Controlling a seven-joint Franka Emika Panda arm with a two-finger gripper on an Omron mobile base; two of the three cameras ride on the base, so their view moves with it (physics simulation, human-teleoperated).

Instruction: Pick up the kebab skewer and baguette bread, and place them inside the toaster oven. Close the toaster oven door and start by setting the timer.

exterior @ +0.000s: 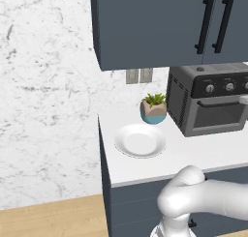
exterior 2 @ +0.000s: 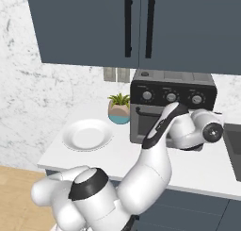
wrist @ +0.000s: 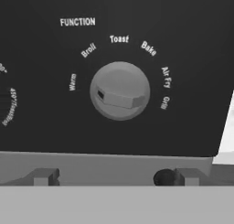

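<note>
The toaster oven [exterior: 213, 103] stands at the back of the worktop [exterior: 193, 154], its door [exterior: 219, 114] shut. The gripper [wrist: 109, 178], jaws spread wide and empty, faces the function knob [wrist: 119, 91]. A white plate [exterior: 140, 140] lies near the worktop's left edge.

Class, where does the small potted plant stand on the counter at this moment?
The potted plant stands at the back of the white counter, between the empty white plate on its left and the toaster oven on its right.
</note>
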